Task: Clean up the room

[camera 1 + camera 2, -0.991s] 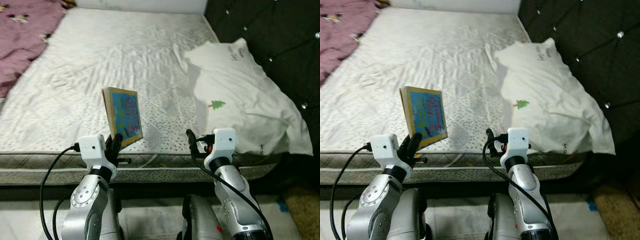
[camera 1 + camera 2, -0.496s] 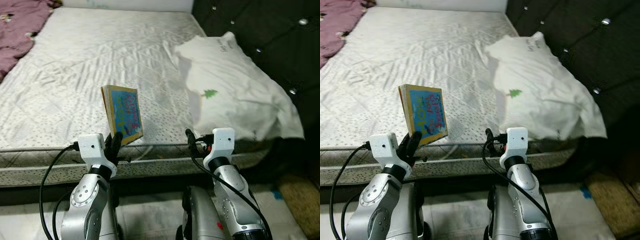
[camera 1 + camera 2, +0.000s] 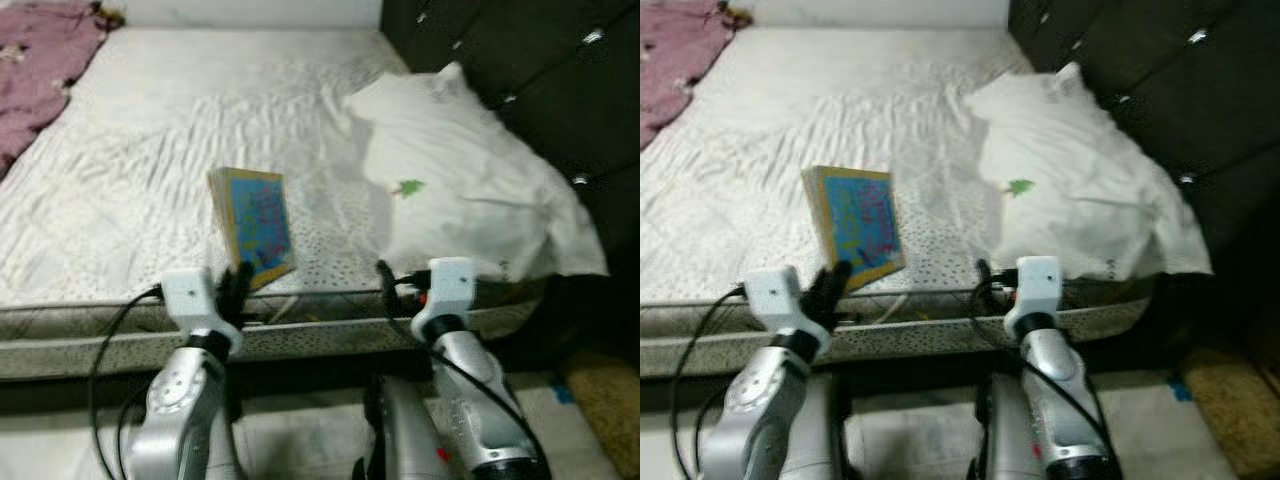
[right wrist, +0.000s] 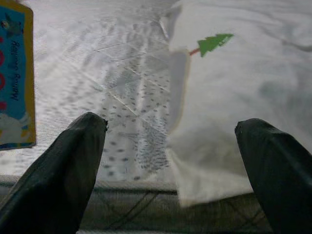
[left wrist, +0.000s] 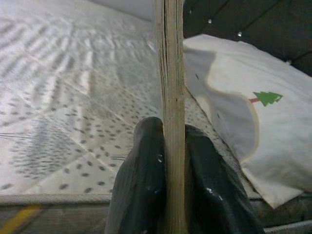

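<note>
In the left eye view, a book [image 3: 254,228] with a blue cover and yellow border is held upright above the near edge of the bed [image 3: 150,200] by the left gripper [image 3: 236,284], which is closed on its lower corner. The right gripper [image 3: 385,285] hangs beside it over the mattress edge, near the white pillow [image 3: 470,190]. A purple blanket [image 3: 40,60] lies at the far left corner.

In the right eye view the same arrangement is seen, somewhat blurred: the book stands tilted slightly, its lower corner pinched.

In the left wrist view the book is seen edge-on as a thick, layered board edge, clamped between the two black fingers [image 5: 144,185]. It is judged stiff and fairly light, like a children's board book; flexing is not expected, but a glossy cover could slip or pivot when held by one corner only. A hold lower along the spine or mid-edge would be judged steadier.

In the right wrist view the right gripper's fingers [image 4: 73,161] are spread wide with nothing between them; the book's cover [image 4: 14,87] is seen to one side and the pillow with a green tree print ahead
</note>
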Controlling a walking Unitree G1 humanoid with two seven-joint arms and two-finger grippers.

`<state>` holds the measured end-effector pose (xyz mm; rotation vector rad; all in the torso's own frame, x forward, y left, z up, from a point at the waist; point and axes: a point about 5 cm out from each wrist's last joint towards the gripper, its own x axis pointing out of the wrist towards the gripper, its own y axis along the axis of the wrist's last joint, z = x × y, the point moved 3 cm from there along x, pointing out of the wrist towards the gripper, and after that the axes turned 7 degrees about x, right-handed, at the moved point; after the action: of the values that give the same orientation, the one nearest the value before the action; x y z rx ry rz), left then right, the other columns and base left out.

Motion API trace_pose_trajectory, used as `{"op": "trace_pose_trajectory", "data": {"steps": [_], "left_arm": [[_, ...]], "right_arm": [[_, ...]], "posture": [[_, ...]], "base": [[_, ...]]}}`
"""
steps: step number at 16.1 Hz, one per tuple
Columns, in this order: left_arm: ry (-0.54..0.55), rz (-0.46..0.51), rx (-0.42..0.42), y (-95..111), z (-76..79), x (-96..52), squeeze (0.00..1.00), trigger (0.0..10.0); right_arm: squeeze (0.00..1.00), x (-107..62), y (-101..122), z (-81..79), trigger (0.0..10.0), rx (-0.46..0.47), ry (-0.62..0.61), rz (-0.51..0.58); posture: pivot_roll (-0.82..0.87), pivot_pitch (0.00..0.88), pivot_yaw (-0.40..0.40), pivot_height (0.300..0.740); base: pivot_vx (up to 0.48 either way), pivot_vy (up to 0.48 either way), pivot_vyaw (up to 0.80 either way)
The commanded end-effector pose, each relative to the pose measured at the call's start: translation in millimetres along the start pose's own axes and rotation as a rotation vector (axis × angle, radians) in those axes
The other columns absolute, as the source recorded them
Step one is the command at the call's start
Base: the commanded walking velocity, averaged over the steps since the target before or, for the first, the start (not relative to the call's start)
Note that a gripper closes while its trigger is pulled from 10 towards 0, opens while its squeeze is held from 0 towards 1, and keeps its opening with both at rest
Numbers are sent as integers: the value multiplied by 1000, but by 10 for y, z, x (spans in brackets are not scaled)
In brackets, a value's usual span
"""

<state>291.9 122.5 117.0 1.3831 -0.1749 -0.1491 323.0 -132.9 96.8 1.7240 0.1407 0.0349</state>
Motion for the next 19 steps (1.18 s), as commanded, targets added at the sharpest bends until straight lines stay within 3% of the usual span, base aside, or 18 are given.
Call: {"op": "trace_pose_trajectory", "data": {"steps": [1, 8, 14, 17, 19], "left_arm": [[7, 50, 8, 120, -43, 7, 0, 10000], [2, 43, 2, 113, -34, 32, 0, 10000], [9, -1, -11, 21, 2, 67, 0, 10000], [-13, -71, -21, -108, 68, 131, 0, 10000], [-23, -150, -98, -252, 148, 241, 0, 10000]], "right_arm": [[0, 18, 33, -71, 10000, 4, 16, 14], [0, 26, 30, -61, 10000, 0, 10, 12], [0, 25, 23, -52, 10000, -3, 3, 11], [0, 28, 25, -42, 10000, -7, 4, 12], [0, 28, 47, -34, 10000, -16, 2, 18]], "posture": [[-52, 111, -52, 521], [-52, 120, -54, 521], [-54, 118, -54, 521], [-58, 115, -55, 521], [-60, 114, -57, 521]], "base": [[379, 0, 0], [315, 0, 0], [0, 0, 0], [0, 0, 0], [0, 0, 0]]}}
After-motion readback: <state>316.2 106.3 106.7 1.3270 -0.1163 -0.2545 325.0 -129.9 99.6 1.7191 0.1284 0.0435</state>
